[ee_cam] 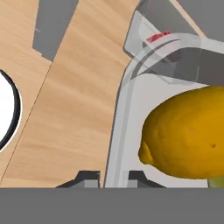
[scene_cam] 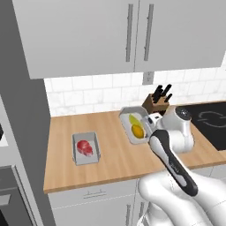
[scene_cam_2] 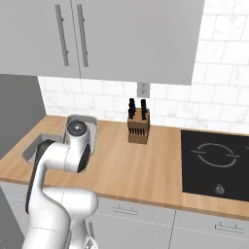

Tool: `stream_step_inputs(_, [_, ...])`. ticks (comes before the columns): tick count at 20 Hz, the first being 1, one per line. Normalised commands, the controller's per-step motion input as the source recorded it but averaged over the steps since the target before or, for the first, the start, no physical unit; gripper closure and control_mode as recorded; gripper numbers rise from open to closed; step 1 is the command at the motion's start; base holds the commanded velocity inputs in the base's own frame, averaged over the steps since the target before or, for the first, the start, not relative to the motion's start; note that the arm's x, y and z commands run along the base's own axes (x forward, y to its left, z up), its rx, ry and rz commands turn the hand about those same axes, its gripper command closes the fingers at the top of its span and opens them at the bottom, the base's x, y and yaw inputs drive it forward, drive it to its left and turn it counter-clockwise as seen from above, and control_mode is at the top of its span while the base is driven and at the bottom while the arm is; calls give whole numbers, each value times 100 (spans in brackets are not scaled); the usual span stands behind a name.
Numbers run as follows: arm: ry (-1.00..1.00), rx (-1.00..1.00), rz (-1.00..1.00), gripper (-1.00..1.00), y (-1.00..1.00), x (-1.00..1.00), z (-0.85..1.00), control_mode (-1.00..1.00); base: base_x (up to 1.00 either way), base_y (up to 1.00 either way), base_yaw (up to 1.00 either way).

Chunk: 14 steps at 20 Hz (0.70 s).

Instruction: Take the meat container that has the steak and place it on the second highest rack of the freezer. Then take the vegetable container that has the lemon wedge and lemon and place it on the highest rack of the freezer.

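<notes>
I see claw point(ee_cam: 114, 178) pinching near rim of lemon tray point(scene_cam: 128, 115), tray on bench point(scene_cam: 62, 167) by knife block point(scene_cam: 158, 102). Risk: thin edge grip, tray tips, lemon point(scene_cam: 138, 131) and wedge point(scene_cam: 133, 119) roll out. Steak tray point(scene_cam: 87, 148) untouched, well left. Lemon plump, orange-yellow; wedge paler.

wooden counter point(scene_cam: 114, 159): two trays point(scene_cam: 86, 149), knife block point(scene_cam: 155, 103).

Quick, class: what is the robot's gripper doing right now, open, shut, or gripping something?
Gripper: shut on the rim of the vegetable container that holds the lemon.
</notes>
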Motion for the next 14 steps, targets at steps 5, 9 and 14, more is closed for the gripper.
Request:
stream_step_inputs(5, [6,-10,0,100,-6,0,50,-100,0,0,0])
stream_step_inputs(9, [5,-20,0,100,0,0,26,-100,0,0,0])
stream_step_inputs(14, [2,-10,0,100,-7,-25,8,-100,0,0,0])
